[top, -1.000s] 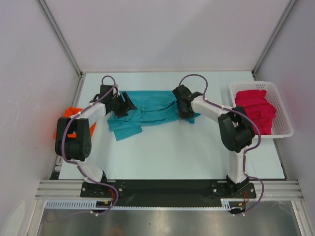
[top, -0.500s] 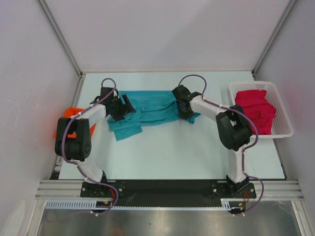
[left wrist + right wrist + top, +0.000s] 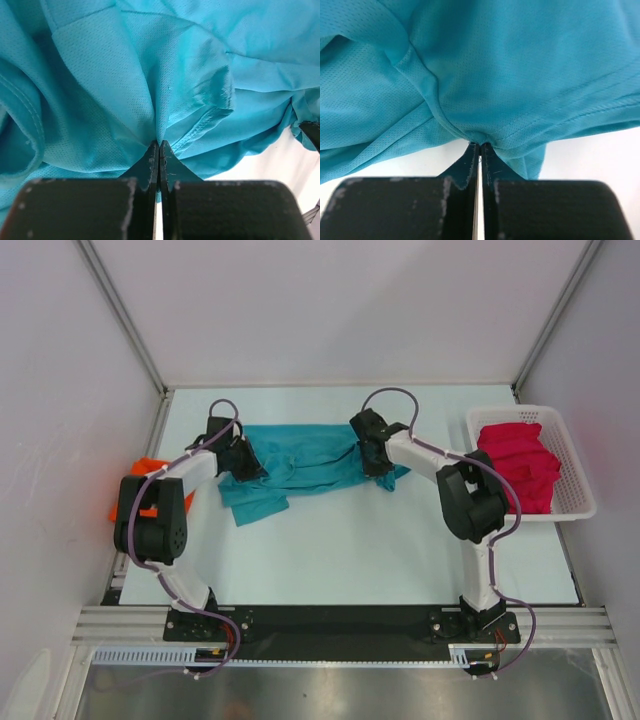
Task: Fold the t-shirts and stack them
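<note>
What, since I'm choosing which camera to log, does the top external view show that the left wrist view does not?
Only top external: the orange t-shirt at the table's left edge, the magenta t-shirt in the white basket, the right claw. Only left wrist: the left claw with tips shut on a fold, the cloth's mesh weave. Both: the teal t-shirt and the left claw.

The table bears a teal shirt and white basket.

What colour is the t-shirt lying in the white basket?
Magenta-pink. The t-shirt sits crumpled in the basket; it shows best in the top external view.
</note>
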Controlling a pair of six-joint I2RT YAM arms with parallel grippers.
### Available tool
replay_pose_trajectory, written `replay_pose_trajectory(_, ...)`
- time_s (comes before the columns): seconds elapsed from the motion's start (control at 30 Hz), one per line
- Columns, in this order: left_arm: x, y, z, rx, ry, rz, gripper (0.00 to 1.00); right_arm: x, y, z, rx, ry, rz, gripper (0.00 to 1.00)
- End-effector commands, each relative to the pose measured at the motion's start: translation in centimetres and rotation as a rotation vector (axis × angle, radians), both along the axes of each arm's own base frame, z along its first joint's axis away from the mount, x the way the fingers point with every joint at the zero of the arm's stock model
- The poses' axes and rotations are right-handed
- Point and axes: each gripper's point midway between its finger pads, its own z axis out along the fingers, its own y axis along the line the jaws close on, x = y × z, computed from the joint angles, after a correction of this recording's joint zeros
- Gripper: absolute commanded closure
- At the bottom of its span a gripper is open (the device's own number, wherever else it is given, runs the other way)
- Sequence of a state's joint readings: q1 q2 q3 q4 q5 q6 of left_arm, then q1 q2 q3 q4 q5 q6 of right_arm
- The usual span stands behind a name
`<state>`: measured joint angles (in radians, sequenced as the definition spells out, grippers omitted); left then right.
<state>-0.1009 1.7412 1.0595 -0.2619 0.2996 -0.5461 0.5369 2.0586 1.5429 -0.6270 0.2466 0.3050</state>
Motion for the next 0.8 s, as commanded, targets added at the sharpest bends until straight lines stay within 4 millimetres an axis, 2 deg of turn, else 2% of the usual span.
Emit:
replay_pose_trajectory(0.0, 2.3, -0.5, 6.8, -0.002, -0.141, -0.032, 1.0, 2.7, -1.1, 8.3, 0.012, -0.177, -0.024, 1.0)
replay_pose_trajectory(0.03, 2.1, -0.5, 7.8, 0.001, -0.142, -0.037, 1.0, 2.9, -1.8, 9.6, -0.005, -0.205, -0.037, 1.0)
replay_pose_trajectory(0.07, 3.1, -0.5, 11.1, 0.001, -0.216, -0.041, 1.0, 2.9, -2.6, 12.1, -0.003, -0.244, -0.048, 1.0)
replay_pose_trajectory(0.1, 3.3, -0.4, 12.7, 0.005, -0.243, -0.039, 1.0, 3.0, -3.2, 13.7, -0.007, -0.273, -0.052, 1.0)
replay_pose_trajectory(0.13, 3.6, -0.4, 15.3, 0.005, -0.28, -0.042, 1.0, 3.3, -3.7, 16.0, -0.005, -0.32, -0.066, 1.0)
replay_pose_trajectory(0.17, 3.4, -0.2, 17.7, 0.006, -0.326, -0.043, 1.0, 3.0, -4.3, 17.4, -0.01, -0.336, -0.074, 1.0)
replay_pose_trajectory(0.2, 3.3, -0.2, 19.3, 0.006, -0.352, -0.042, 1.0, 2.6, -4.9, 20.0, 0.005, -0.384, -0.08, 1.0)
replay_pose_trajectory(0.23, 3.0, 0.0, 21.8, 0.008, -0.387, -0.042, 1.0, 2.6, -5.3, 22.3, 0.009, -0.43, -0.091, 1.0)
replay_pose_trajectory(0.27, 2.7, 0.2, 23.3, 0.012, -0.411, -0.042, 1.0, 2.1, -5.8, 23.5, 0.008, -0.443, -0.094, 1.0)
replay_pose_trajectory(0.33, 1.2, 0.6, 27.4, 0.011, -0.472, -0.043, 1.0, 1.1, -6.8, 28.3, 0.031, -0.534, -0.112, 1.0)
replay_pose_trajectory(0.37, 0.5, 0.9, 28.7, 0.013, -0.489, -0.04, 1.0, 0.2, -7.5, 29.6, 0.029, -0.543, -0.124, 1.0)
replay_pose_trajectory(0.4, -1.2, 1.2, 30.6, 0.013, -0.514, -0.039, 1.0, -0.8, -8.1, 31.6, 0.039, -0.58, -0.139, 1.0)
replay_pose_trajectory(0.47, -3.3, 1.9, 34.7, 0.01, -0.598, -0.03, 1.0, -2.6, -8.9, 35.3, 0.077, -0.638, -0.157, 1.0)
replay_pose_trajectory(0.5, -5.4, 2.3, 36.6, 0.011, -0.628, -0.02, 1.0, -4.3, -9.2, 37.5, 0.096, -0.687, -0.161, 1.0)
replay_pose_trajectory(0.53, -6.9, 2.9, 39.5, 0.014, -0.695, -0.004, 1.0, -5.6, -9.6, 39.7, 0.114, -0.728, -0.167, 1.0)
replay_pose_trajectory(0.57, -8.2, 3.2, 40.9, 0.01, -0.724, 0.002, 1.0, -6.7, -9.4, 41.0, 0.127, -0.758, -0.165, 1.0)
replay_pose_trajectory(0.6, -10.7, 3.3, 43.5, -0.005, -0.779, 0.006, 1.0, -8.6, -9.5, 42.6, 0.131, -0.789, -0.158, 1.0)
replay_pose_trajectory(0.63, -11.8, 3.8, 44.7, -0.018, -0.805, 0.011, 1.0, -9.7, -9.3, 43.7, 0.15, -0.812, -0.159, 1.0)
replay_pose_trajectory(0.67, -12.9, 3.8, 45.6, -0.021, -0.828, 0.016, 1.0, -11.1, -9.6, 46.0, 0.192, -0.862, -0.165, 1.0)
replay_pose_trajectory(0.7, -15.4, 3.7, 47.5, -0.034, -0.887, 0.032, 1.0, -12.7, -9.4, 46.7, 0.194, -0.874, -0.148, 1.0)
replay_pose_trajectory(0.73, -16.3, 3.8, 48.2, -0.039, -0.911, 0.046, 1.0, -13.4, -9.4, 47.4, 0.214, -0.885, -0.147, 1.0)
replay_pose_trajectory(0.77, -17.2, 3.8, 48.7, -0.047, -0.93, 0.053, 1.0, -14.5, -10.1, 48.9, 0.253, -0.92, -0.17, 1.0)
